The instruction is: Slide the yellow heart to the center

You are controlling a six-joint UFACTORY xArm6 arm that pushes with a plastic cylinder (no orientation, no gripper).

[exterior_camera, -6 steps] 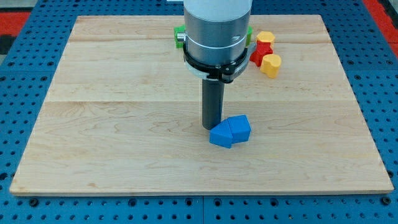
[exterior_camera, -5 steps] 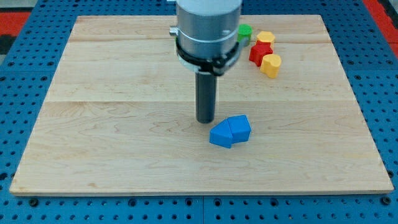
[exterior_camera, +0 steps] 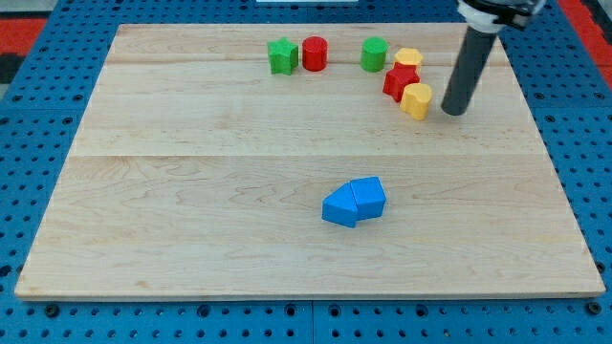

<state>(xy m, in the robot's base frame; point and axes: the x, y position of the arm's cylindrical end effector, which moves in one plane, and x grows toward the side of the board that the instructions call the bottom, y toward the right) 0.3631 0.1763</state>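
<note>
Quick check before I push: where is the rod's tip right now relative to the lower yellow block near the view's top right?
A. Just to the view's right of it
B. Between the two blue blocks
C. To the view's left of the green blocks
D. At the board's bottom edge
A: my tip stands just to the view's right of the lower yellow block, far from the blue blocks.

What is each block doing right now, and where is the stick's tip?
my tip: on the board, just to the view's right of the lower yellow block, small gap
lower yellow block: touching the red block
red block: between the two yellow ones
upper yellow block: touching the red block
green cylinder: standing alone
red cylinder: beside the green star
green star: flat
two blue blocks: pressed together
</note>
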